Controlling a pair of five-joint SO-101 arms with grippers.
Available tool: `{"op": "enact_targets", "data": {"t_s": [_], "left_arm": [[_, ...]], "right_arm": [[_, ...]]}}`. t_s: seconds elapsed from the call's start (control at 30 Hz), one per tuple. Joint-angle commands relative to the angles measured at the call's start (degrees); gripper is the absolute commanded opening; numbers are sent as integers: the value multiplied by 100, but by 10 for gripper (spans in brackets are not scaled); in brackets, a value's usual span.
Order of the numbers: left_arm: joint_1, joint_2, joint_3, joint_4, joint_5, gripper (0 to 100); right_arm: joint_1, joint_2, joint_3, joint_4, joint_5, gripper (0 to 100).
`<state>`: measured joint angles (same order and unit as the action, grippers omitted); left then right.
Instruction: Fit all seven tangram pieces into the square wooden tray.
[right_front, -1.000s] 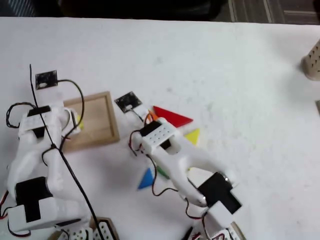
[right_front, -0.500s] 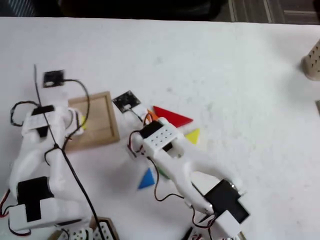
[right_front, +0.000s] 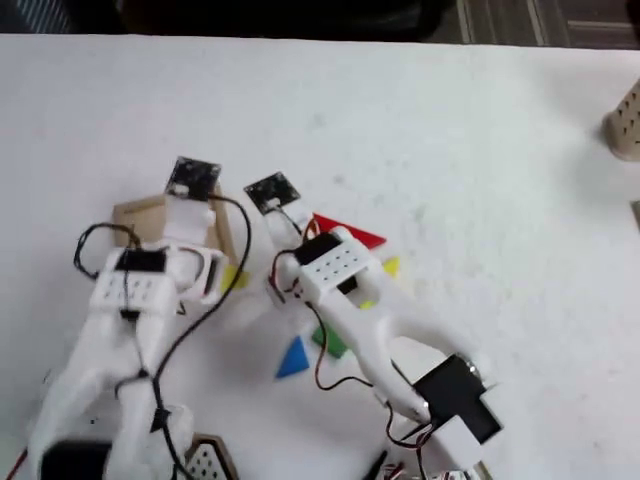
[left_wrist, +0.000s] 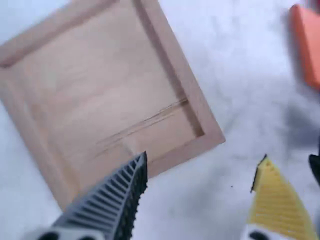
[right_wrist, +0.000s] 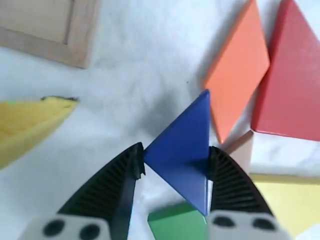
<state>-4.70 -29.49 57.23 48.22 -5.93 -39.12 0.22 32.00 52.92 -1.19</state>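
The square wooden tray (left_wrist: 195, 100) lies with nothing in it, its rim (right_front: 135, 212) showing beside the left arm. My left gripper (left_wrist: 202, 159) hangs open over the tray's near corner, nothing between its grey and yellow fingers. My right gripper (right_wrist: 175, 150) is shut on a blue triangle (right_wrist: 182, 150) held flat. Just beyond it lie the orange parallelogram (right_wrist: 237, 70), red triangle (right_wrist: 295, 85), a yellow triangle (right_wrist: 285, 200) and a green piece (right_wrist: 175, 220). A second blue triangle (right_front: 292, 358) rests on the table beside the right arm.
The two arms stand close together by the tray's right edge (right_wrist: 75, 40). A pale pegged block (right_front: 625, 120) sits at the far right table edge. Loose cables trail over both arms. White tabletop stretches across the back and right.
The left arm has swung right across the tray, ending beside the right gripper. The right arm has shifted slightly toward the red triangle.
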Motion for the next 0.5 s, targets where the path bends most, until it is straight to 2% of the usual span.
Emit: {"op": "enact_targets", "data": {"t_s": [0.0, 0.1, 0.2, 0.3, 0.47], "left_arm": [[-163, -1218, 229, -35, 290, 355], [-857, -1754, 299, -35, 589, 355], [-1640, -1666, 176, -229, 1248, 355], [-2387, -1077, -167, -334, 1978, 354], [-3415, 655, -1275, -273, 2884, 354]], "right_arm": [[101, -391, -35, 31, 53, 106], [101, -391, -53, 31, 35, 106], [57, -391, -141, -4, 26, 106], [-40, -391, -404, 22, 26, 106], [-207, -338, -897, 4, 26, 105]]}}
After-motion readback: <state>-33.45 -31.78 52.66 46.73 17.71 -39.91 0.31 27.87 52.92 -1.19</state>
